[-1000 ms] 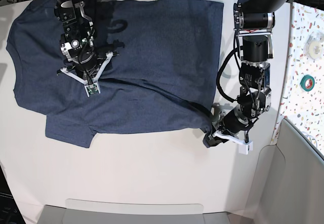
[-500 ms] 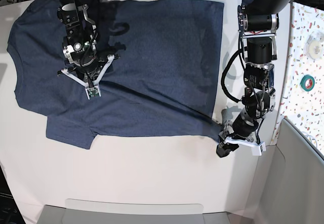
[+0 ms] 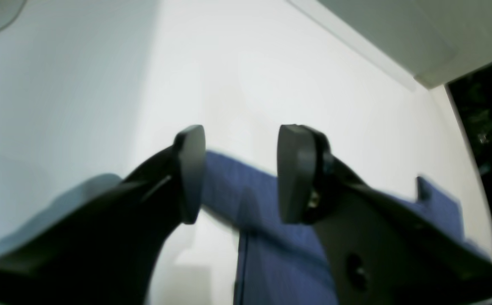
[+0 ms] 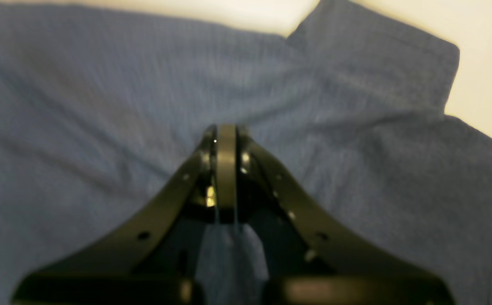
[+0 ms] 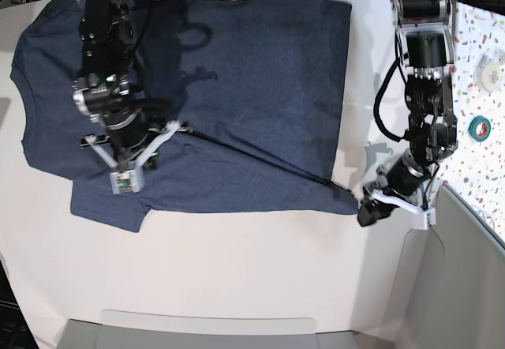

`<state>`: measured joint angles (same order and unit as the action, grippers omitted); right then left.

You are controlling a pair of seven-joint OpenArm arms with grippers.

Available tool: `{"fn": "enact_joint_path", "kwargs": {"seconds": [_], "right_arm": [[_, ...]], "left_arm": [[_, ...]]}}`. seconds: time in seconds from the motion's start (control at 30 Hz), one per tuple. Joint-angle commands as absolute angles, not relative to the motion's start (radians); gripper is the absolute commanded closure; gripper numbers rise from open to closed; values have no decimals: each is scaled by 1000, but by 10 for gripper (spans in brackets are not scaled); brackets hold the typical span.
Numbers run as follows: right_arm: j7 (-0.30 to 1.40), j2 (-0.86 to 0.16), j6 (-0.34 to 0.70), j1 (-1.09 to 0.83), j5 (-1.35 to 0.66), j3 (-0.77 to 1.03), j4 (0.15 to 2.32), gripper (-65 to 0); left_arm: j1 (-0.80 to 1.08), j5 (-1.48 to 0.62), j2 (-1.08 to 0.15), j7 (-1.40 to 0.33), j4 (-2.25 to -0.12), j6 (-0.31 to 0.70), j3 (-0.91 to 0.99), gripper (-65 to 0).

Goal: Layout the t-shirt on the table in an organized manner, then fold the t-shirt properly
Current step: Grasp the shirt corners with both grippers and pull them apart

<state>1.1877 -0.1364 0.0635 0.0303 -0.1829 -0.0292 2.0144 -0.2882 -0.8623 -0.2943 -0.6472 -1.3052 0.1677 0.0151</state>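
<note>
Left gripper (image 5: 365,213) has let go of the hem corner since a second ago and is backing off to the right; its fingers (image 3: 190,169) are standing apart with nothing between them, only cloth and table behind the gap. Corner is now lying flat near the table's right side, with one long diagonal crease running across the lower body from it toward the other arm. Right gripper (image 5: 134,150) has slid down toward the near edge of the shirt; its fingers (image 4: 226,161) are pressed fully together over the fabric, and I can't tell whether a pinch of cloth is caught in them.

You're looking at the t-shirt (image 5: 237,88) spread over the far half of the table (image 5: 237,278), collar to the left, hem to the right, near sleeve sticking out at lower left.

My read: layout is nearly done, crease still needs pulling out before you're folding.

Left arm is hanging down the right edge, wrist bent toward the hem. Right arm is reaching in from the far side, wrist pointing down over the chest area.
</note>
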Motion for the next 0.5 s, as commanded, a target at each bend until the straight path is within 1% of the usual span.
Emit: {"fn": "enact_joint_path", "kwargs": {"seconds": [0.0,0.03,0.07,0.17,0.2,0.3,0.37,0.47], "right_arm": [[1185,-139,61,54,-194,13,2009,0],[1185,-137,61,65,-200,41,1983,0],[1185,-137,61,84,-202,64,1939,0],[1185,-153,61,142,-202,101,1776,0],[1184,-173,61,156,-202,111,1725,0],[1167,-225,61,165,-202,142,1639,0],[1144,-260,61,171,-202,145,1580,0],[1112,-292,61,216,-202,143,1431,0]], "left_arm": [[-280,-875,-312,-650,-1362,180,18,-216],[-252,-875,-328,-670,-1397,180,18,-199],[-219,-875,-341,-697,-1431,180,18,-166],[-145,-875,-352,-773,-1511,180,18,-35],[-119,-874,-369,-805,-1541,180,30,0],[-18,-875,-387,-914,-1652,183,85,-8],[36,-872,-387,-974,-1719,185,119,0],[102,-872,-387,-1013,-1787,185,153,0]]}}
